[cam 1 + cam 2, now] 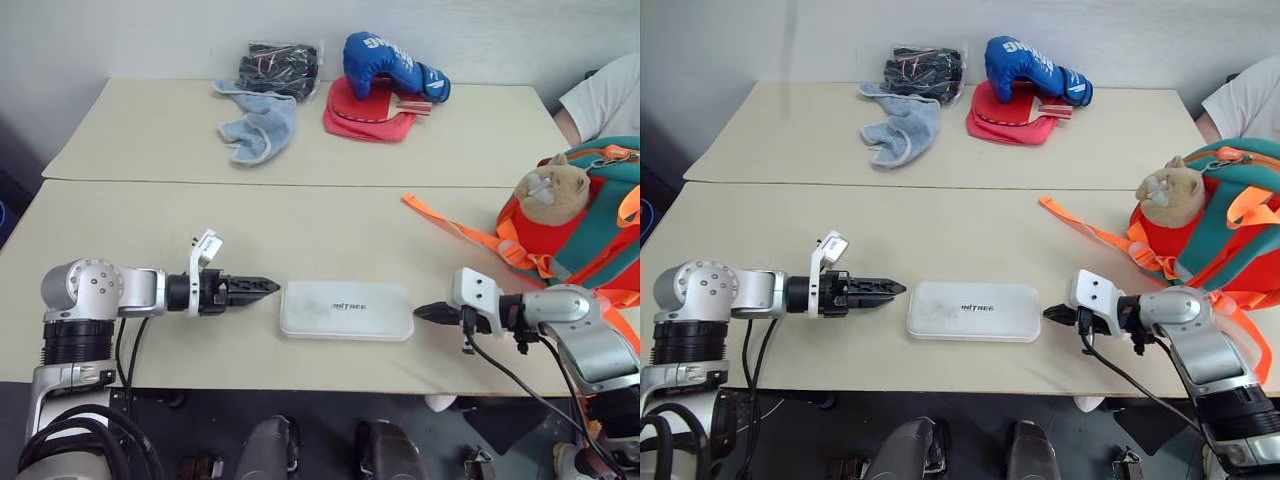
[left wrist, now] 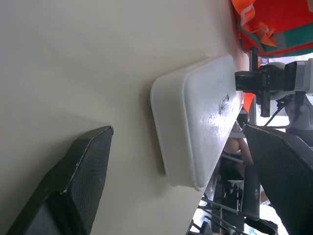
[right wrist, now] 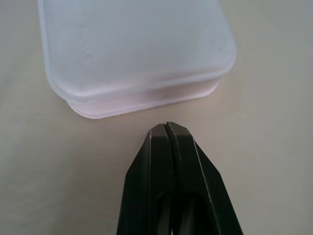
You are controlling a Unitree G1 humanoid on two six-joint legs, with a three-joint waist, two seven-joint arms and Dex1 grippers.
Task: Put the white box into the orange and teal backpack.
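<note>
The left gripper (image 1: 268,287) hangs low over the near surface (image 1: 150,230), pointing level toward the box (image 1: 346,310) and stopping just short of its left end. In the left wrist view its two black fingers (image 2: 73,181) stand spread wide, with the box's short end between them but apart from both; nothing is held.

The box lies flat near the front edge of the surface, long side running left to right, grey lettering up. It sits between the two grippers and touches neither.

The right gripper (image 1: 425,312) points at the box's right end from just beside it. The right wrist view shows its fingers (image 3: 168,161) pressed together, tip near the box's rounded corner with a strip of bare surface between.

The backpack (image 1: 590,225) stands at the right edge of the surface, well apart from the box, its orange front toward the camera with teal trim around it. A tan plush (image 1: 550,190) sits on its upper front, and an orange strap (image 1: 455,228) trails leftward over the surface.

On the far surface lie a pale blue cloth (image 1: 258,122), a dark bagged bundle (image 1: 280,68) behind it, a red paddle case (image 1: 370,112) and a blue boxing glove (image 1: 392,68) resting on that case. A person's white sleeve (image 1: 605,98) shows at the right edge.
</note>
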